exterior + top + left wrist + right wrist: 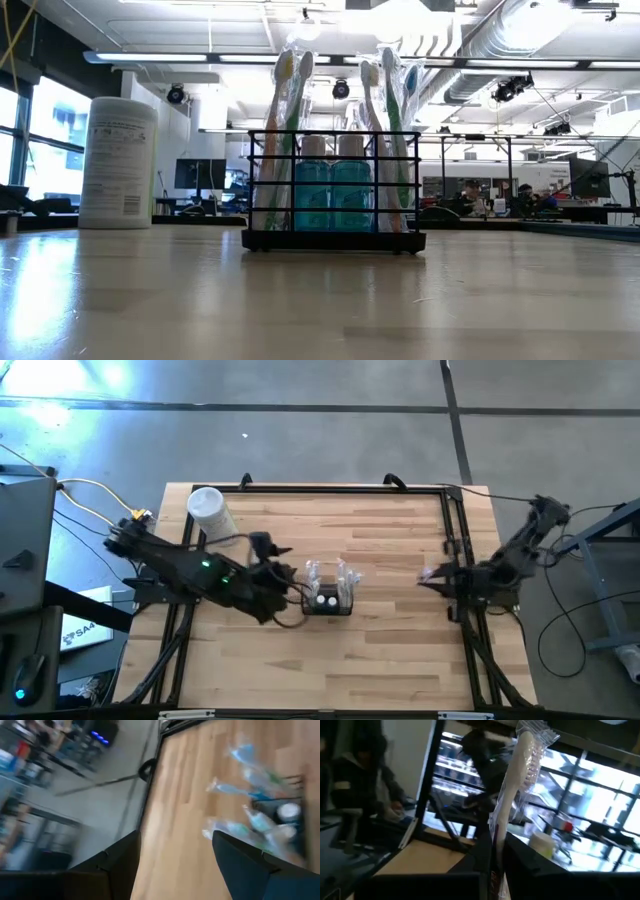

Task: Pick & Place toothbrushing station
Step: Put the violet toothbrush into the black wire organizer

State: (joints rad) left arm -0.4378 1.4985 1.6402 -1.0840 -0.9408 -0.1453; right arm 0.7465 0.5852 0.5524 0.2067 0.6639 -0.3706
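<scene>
A pale wooden bench [380, 650] with a black frame along its edges stands on a grey concrete floor, and the low view looks across it into a large workroom with bright ceiling lights and desks far behind. The toothbrushing station [330, 600], a small black wire holder box, sits upright near the middle of the bench, slightly toward the left side. In the low view the toothbrushing station [334, 190] holds wrapped toothbrushes [290, 120] standing at both ends and two blue bottles [332, 190] between them. A white cylindrical container [210, 510] stands upright near the far left corner of the bench, well apart from the holder. The left gripper [298, 593] is high above the bench, up and to the left of the holder, its fingers [240, 865] spread with bare wood showing between them; they do not touch the holder. The right gripper [428, 578] hangs over the right edge of the bench, well apart from the holder, its fingers pressed together on a wrapped toothbrush [515, 795] that sticks out past them. A seated person [365, 785] shows in the room beyond.
</scene>
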